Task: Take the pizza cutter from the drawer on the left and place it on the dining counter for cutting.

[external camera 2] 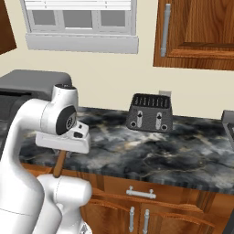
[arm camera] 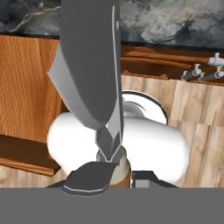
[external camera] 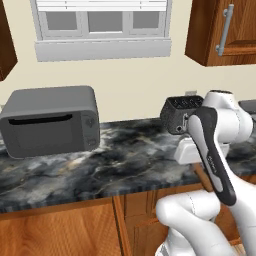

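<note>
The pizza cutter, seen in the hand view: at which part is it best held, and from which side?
At the brown wooden handle, from its end, though the gripper holds it by the blade end now. The pizza cutter has a long flat grey blade that sits at the hand, so the short round handle gives the fingers a surer seat than the thin blade.

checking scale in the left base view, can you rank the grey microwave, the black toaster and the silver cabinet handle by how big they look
1. Boxy grey microwave, clearly largest.
2. Black slotted toaster, though the white arm covers part of it.
3. Vertical silver bar handle on the upper wood cabinet, thinnest; its length looks near the toaster's width, so judged by area.
</note>
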You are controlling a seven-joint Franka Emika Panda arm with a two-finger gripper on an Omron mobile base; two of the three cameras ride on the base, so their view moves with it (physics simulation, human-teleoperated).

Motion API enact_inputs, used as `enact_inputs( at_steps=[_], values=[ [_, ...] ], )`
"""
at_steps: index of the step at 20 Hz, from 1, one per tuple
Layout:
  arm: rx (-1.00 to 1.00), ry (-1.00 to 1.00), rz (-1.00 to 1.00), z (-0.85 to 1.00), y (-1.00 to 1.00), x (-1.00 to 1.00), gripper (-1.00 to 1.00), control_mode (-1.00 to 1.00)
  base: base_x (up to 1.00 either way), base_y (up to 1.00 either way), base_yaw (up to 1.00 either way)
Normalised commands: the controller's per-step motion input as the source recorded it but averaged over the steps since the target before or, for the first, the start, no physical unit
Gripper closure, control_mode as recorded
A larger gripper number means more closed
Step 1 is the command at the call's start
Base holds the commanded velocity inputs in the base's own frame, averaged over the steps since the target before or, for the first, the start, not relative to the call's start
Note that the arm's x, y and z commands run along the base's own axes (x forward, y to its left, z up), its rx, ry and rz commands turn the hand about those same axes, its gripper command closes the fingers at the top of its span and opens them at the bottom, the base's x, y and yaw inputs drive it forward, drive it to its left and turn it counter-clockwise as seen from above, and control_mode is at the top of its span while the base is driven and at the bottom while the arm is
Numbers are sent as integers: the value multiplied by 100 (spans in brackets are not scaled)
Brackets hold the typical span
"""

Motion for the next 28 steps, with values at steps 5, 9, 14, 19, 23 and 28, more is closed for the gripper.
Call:
enact_inputs(
  at_steps=[5, 9, 14, 19, 23, 28],
  values=[
    [-1, 0, -23, 2, -14, 1, 100, -100, 0, 0, 0],
    [-10, 0, -18, 0, -5, 1, 100, -100, 0, 0, 0],
    [-13, 0, -1, 0, -12, 0, 100, -100, 0, 0, 0],
    [-5, 0, 0, 0, -17, 0, 100, -100, 0, 0, 0],
    [0, 3, 3, 0, -1, 0, 100, -100, 0, 0, 0],
    [0, 1, 0, 0, 0, -1, 100, -100, 0, 0, 0]
  ],
)
